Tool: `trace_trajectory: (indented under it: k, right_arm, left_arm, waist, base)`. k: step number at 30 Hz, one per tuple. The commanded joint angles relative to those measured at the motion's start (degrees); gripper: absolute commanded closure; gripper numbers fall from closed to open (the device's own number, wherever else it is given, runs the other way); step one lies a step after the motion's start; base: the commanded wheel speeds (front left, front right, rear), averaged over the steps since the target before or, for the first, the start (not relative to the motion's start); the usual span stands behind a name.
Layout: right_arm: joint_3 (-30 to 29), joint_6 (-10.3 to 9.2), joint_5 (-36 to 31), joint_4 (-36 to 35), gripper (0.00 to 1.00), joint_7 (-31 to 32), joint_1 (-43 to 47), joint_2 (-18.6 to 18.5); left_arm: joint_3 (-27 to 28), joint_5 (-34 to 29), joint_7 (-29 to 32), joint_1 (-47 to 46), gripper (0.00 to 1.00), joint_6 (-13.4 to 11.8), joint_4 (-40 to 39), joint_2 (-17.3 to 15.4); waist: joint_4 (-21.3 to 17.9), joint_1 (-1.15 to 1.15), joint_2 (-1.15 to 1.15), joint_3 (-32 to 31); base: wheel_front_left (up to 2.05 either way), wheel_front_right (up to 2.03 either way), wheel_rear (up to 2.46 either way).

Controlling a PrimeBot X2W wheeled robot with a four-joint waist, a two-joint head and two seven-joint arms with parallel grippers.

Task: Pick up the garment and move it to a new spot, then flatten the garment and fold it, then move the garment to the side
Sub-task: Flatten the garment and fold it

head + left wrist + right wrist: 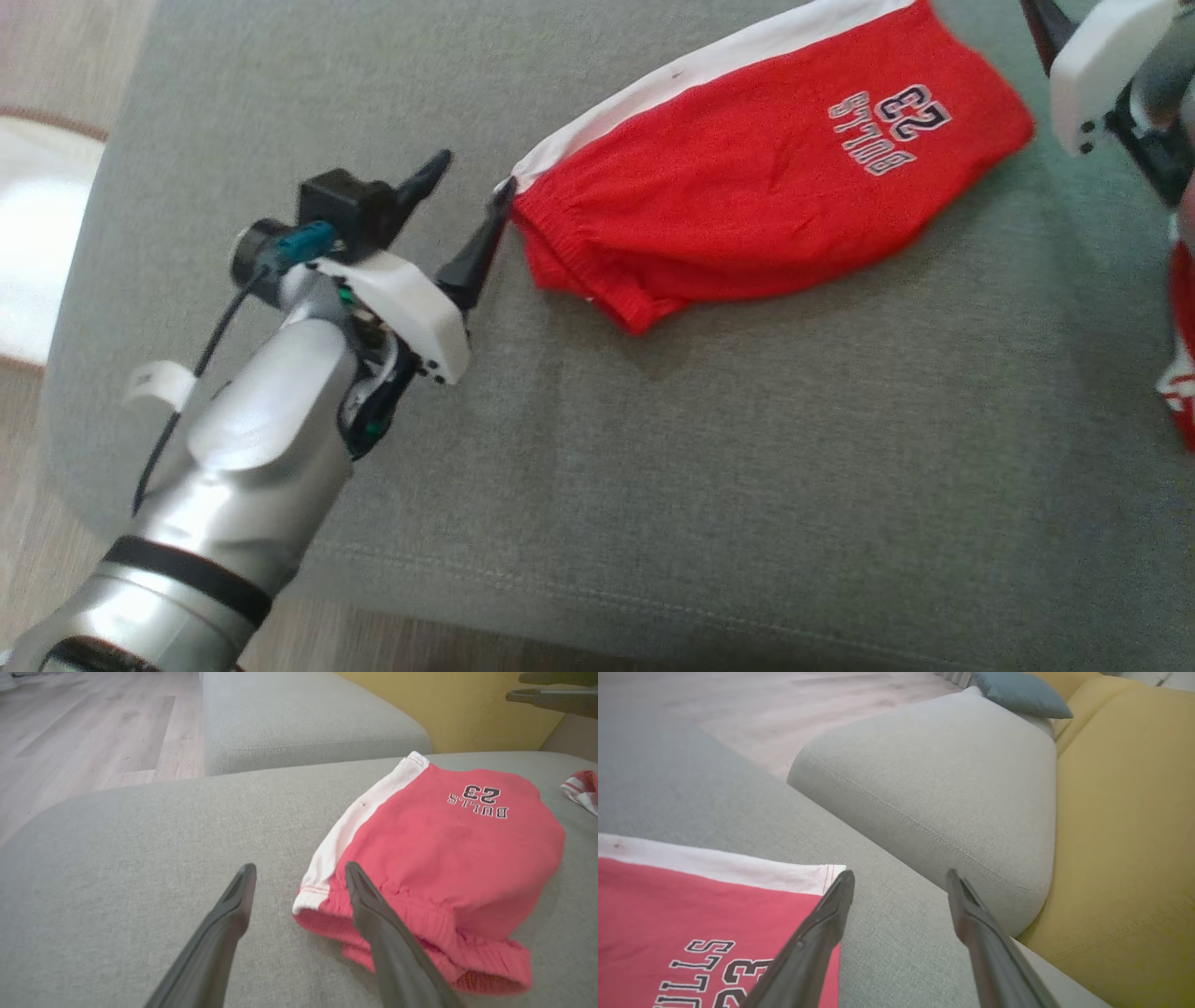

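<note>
Treat the red cotton shorts with white side stripe (747, 187), lying folded on the grey fabric sofa cushion (653, 467) between the spread, empty left and right jaws, as soft, light and floppy, probably best pinched at the gathered waistband (420, 933) and the opposite hem corner (826, 872)

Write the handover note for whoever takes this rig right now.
Left hand: open, at the shorts' waistband corner, gripping nothing.
Right hand: open, beside the hem corner.
Shorts lie on the grey cushion, apparently folded in half, somewhat rumpled.
To do: probably smooth them, then move them to the side.
</note>
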State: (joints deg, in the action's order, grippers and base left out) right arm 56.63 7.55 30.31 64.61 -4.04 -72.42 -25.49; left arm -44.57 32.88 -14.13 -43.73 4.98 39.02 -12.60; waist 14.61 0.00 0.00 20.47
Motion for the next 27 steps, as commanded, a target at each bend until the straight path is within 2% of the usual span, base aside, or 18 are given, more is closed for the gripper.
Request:
trace_trajectory:
  k: [1,8,12,15,21,27]
  right_arm:
    - [-1.7,-0.06,1.1,0.2,0.00,-2.6,1.1,0.9]
    - [-7.3,-0.06,4.7,0.4,0.00,-9.8,5.2,5.2]
    - [-10.1,-0.06,5.6,-3.4,0.00,-10.8,8.5,6.7]
    - [-14.6,-0.06,5.2,-8.5,0.00,-10.9,11.7,7.0]
    - [-24.5,-0.06,-1.0,-18.6,0.00,-10.9,22.9,8.2]
    - [-34.5,-0.06,-9.8,-26.9,0.00,-11.0,37.1,11.6]
  left_arm:
    - [3.0,0.2,-0.6,-1.0,0.00,-0.6,-1.0,-2.8]
    - [9.5,2.0,-0.8,2.3,0.00,-3.6,-6.0,-4.6]
    - [14.4,-0.6,-0.8,5.7,0.00,-6.7,-12.9,-5.6]
    - [18.4,-1.7,-0.9,9.4,0.00,-8.3,-17.7,-5.1]
    - [24.4,-4.0,-0.9,17.9,0.00,-9.7,-24.7,-3.2]
    - [26.8,-7.3,-0.9,26.8,0.00,-9.4,-27.1,-0.6]
  waist:
    - [-1.9,0.00,0.00,-2.2]
    - [-5.8,0.00,0.00,-7.2]
    - [-7.7,0.00,0.00,-9.8]
    - [-9.0,0.00,0.00,-11.6]
    - [-11.4,0.00,0.00,-15.2]
    - [-13.4,0.00,0.00,-18.6]
  base:
    - [0.00,0.00,0.00]
    - [0.00,0.00,0.00]
    - [0.00,0.00,0.00]
    - [0.00,0.00,0.00]
    - [0.00,0.00,0.00]
    - [0.00,0.00,0.00]
